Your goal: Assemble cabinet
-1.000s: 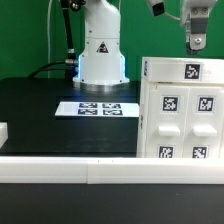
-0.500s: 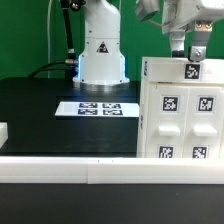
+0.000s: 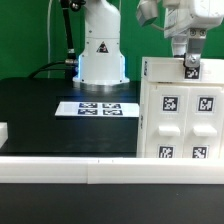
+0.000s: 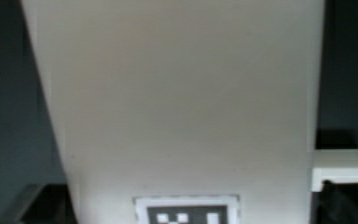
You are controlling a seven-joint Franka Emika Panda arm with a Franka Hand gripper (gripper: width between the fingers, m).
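The cabinet [image 3: 180, 115] is a large white box standing at the exterior view's right, its broad face showing two panels with four tags and another tag at its top edge. My gripper [image 3: 190, 64] is right at the cabinet's top edge, by that top tag. In the wrist view the cabinet's white surface [image 4: 185, 100] fills most of the picture, with a tag close to the gripper [image 4: 197, 208]. The dark fingers [image 4: 39, 205] show at either side of the white part, jaws apart. I cannot tell whether they touch it.
The marker board [image 3: 100, 108] lies on the black table in front of the robot base [image 3: 100, 55]. A white rail [image 3: 100, 172] runs along the front. A small white piece [image 3: 3, 131] sits at the left edge. A small white tab [image 4: 345, 168] juts beside the cabinet.
My gripper has come down and a little to the exterior view's left, from above the cabinet to its top edge. The cabinet has not moved.
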